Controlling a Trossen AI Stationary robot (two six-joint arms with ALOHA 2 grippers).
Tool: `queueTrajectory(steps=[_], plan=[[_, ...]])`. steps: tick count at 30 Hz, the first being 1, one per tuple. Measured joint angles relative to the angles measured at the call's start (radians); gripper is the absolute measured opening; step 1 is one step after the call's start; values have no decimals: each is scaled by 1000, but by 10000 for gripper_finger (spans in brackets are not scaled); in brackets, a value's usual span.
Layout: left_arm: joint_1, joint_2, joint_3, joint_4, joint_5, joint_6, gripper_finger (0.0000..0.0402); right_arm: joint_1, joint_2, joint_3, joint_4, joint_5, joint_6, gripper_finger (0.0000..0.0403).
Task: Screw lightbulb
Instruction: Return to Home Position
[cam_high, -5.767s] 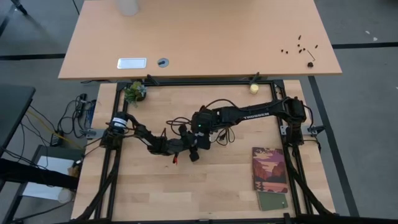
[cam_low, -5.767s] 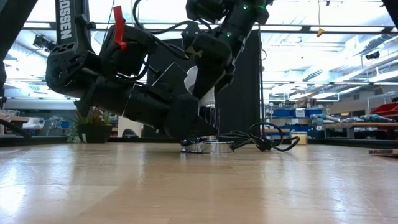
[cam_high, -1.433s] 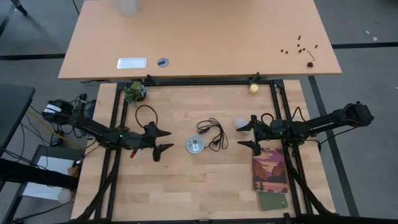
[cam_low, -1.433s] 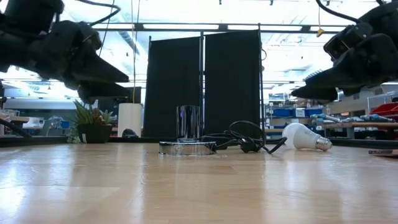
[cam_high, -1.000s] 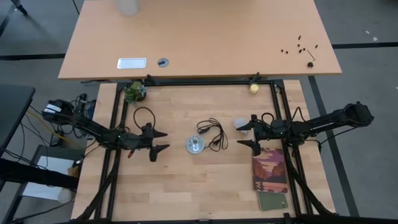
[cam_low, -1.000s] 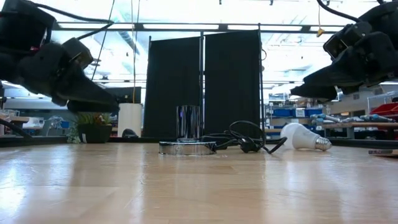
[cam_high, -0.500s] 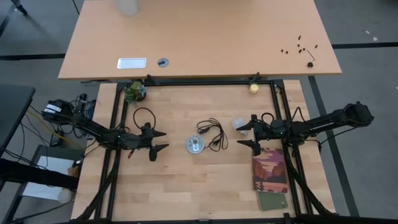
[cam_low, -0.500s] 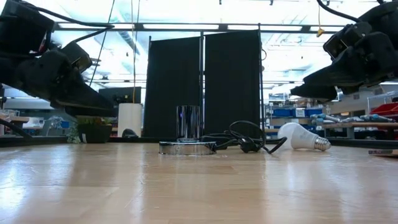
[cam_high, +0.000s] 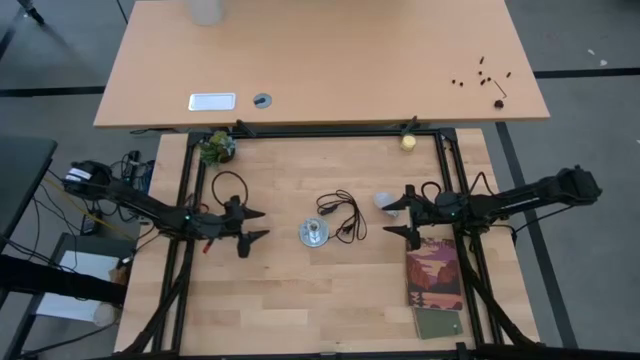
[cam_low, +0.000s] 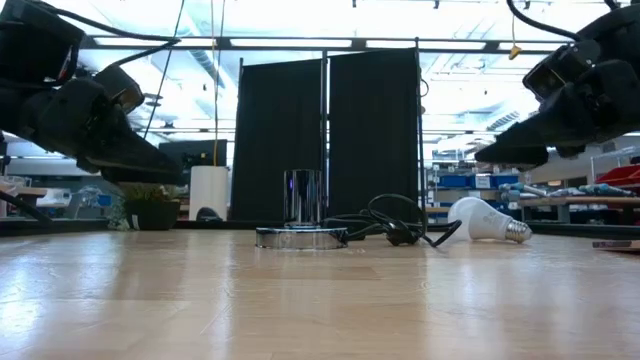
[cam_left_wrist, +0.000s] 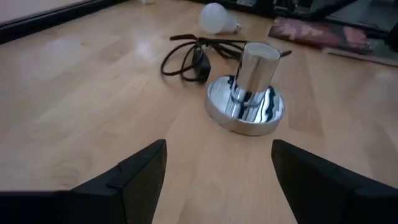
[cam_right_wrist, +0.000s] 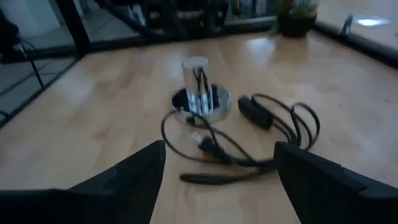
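Observation:
The white lightbulb lies on its side on the wooden table, its screw base toward the right edge; it also shows in the left wrist view. The silver socket disc with its upright sleeve stands at the table's middle, and its black cord is coiled beside it. My right gripper hovers open just near of the bulb, above it. My left gripper hovers open left of the socket.
A booklet and a small green card lie at the near right. A potted plant stands at the far left corner and a yellowish ball at the far right. Black frame rails border the table.
My left gripper has drawn back a little toward the table's left edge, still open. The bulb, socket and cord lie as before.

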Motion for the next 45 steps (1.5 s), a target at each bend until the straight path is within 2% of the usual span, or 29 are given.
queueTrajectory(steps=[6, 13, 20, 28, 32, 37, 45], plan=[[0, -103, 0, -47, 0, 0, 294, 0, -125, 0, -149, 0, 0, 307], [0, -257, 0, -88, 0, 0, 294, 0, -311, 0, -222, -1, 0, 309], [0, -446, 0, -239, 0, 0, 294, -12, -488, 0, -261, -2, 0, 307], [0, -673, 0, -418, 0, 0, 294, -81, -711, 0, -380, -2, 0, 307], [0, -745, 0, -499, 0, 0, 294, -107, -713, 0, -368, -2, 0, 307], [0, -786, 0, -500, 1, 0, 294, -110, -713, 0, -435, -5, 0, 307], [0, -823, 0, -501, 0, 0, 294, -113, -713, 0, -433, -12, 0, 307]])
